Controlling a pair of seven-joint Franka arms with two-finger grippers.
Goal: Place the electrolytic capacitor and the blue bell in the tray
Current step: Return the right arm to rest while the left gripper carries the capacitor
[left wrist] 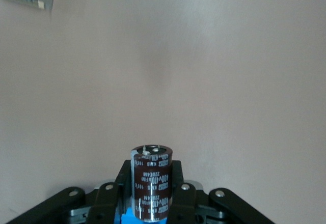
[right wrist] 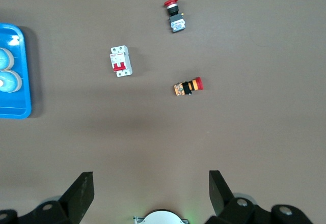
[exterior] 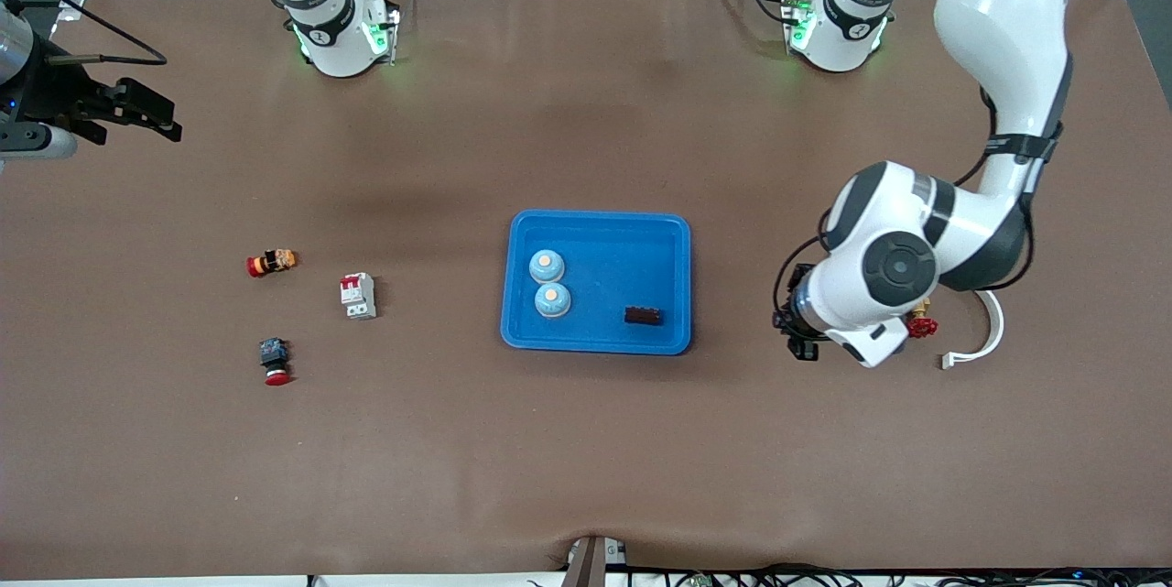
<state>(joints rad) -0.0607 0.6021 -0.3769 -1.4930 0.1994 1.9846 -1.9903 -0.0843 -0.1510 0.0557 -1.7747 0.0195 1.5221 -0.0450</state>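
Left wrist view: electrolytic capacitor, brown-sleeved, clamped upright in the left gripper above bare table toward the left arm's end. Tray, mid-table, holds two blue bells and a dark block. Right gripper, jaws spread and empty, waits over the table's right-arm edge.

Brown table; blue tray, white breaker, two red-capped pushbuttons, white curved handle, red-handled valve
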